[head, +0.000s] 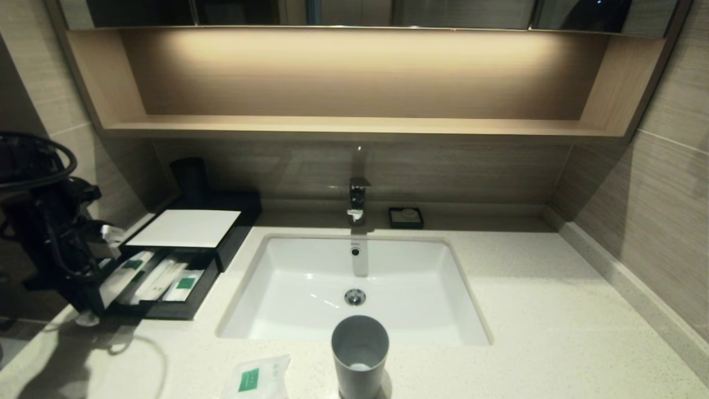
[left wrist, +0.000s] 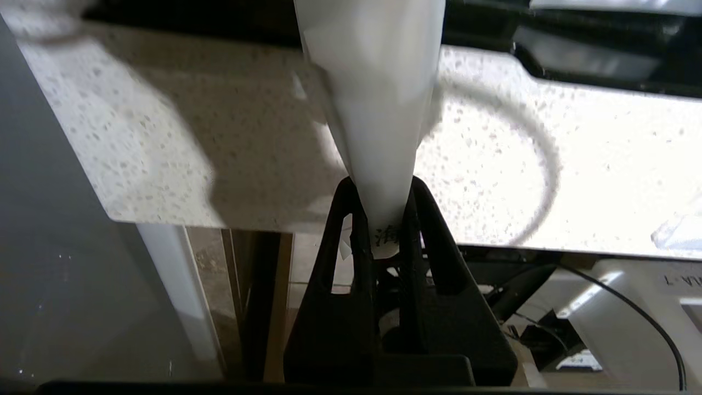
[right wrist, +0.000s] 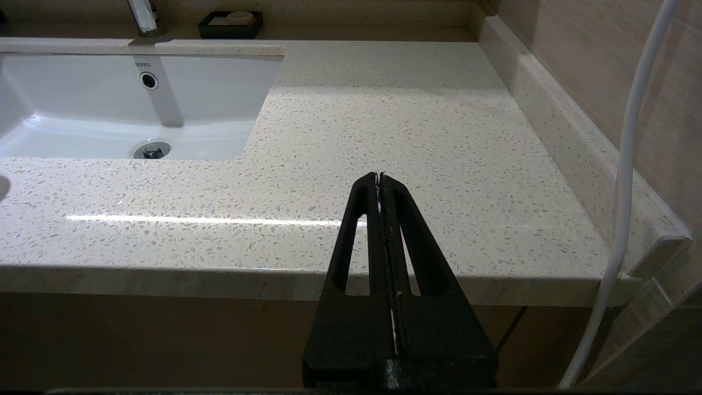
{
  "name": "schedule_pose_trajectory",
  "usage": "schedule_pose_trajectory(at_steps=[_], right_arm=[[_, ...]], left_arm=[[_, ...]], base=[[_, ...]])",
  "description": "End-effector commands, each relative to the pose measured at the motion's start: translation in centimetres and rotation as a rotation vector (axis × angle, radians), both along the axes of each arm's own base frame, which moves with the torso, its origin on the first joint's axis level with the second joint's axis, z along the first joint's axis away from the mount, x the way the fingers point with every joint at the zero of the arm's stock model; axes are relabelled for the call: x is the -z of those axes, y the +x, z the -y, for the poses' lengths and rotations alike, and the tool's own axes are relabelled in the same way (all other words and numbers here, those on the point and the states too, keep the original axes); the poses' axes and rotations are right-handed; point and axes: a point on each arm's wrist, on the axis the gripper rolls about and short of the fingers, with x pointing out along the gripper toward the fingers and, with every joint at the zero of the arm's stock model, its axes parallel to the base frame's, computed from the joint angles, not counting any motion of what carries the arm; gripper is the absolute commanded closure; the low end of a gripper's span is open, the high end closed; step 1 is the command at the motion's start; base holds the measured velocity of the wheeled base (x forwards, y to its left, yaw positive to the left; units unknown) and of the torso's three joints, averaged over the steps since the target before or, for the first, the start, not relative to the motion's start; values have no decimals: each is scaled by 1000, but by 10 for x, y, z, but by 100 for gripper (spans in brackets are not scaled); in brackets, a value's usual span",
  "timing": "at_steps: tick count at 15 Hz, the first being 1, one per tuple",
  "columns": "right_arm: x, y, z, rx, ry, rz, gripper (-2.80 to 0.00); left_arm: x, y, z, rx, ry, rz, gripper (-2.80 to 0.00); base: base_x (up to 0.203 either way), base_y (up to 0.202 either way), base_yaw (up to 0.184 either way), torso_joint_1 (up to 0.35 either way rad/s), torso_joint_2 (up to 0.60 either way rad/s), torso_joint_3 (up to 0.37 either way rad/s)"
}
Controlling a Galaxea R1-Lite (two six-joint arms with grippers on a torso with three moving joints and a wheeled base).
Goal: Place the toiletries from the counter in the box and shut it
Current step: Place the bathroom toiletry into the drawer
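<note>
The black box [head: 235, 235] with a white panel [head: 185, 227] on top stands at the counter's [head: 526, 310] left, its front drawer [head: 166, 310] pulled out. A long thin packet [head: 160, 277] and a squarish packet [head: 185, 284] lie in the drawer. My left gripper [head: 91, 305] [left wrist: 382, 184] is shut on one end of a white packet [left wrist: 378, 82]. It holds it at the drawer's left front corner, and the green-labelled part [head: 132, 266] reaches over the drawer. Another green-labelled packet [head: 257, 379] lies on the counter's front edge. My right gripper [right wrist: 379, 175] is shut and empty.
A grey cup [head: 360, 354] stands at the front beside the loose packet. The white sink [head: 277, 260], the faucet [head: 357, 199] and a black soap dish [head: 406, 217] are in the middle. A dark cup [head: 190, 180] stands behind the box. The right gripper hovers at the counter's front right edge.
</note>
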Motion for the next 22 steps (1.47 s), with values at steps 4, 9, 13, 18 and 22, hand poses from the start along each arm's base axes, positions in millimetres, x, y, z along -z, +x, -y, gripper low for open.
schedule_pose_trajectory(at_steps=[4,9,13,18,22], right_arm=[[0,0,0,0,0,-2,0],[0,0,0,0,0,-2,0],[0,0,0,0,0,-2,0],[0,0,0,0,0,-2,0],[0,0,0,0,0,-2,0]], left_arm=[[-13,-13,4,-30,-12,-34,0],[-26,-23,9,-42,-36,-43,0],[-22,-23,9,-48,-69,-67,0],[-14,-19,8,-48,-79,-97,0],[0,-10,9,-37,-85,-119,0]], base=[[0,0,0,0,0,0],[0,0,0,0,0,0],[0,0,0,0,0,0],[0,0,0,0,0,0],[0,0,0,0,0,0]])
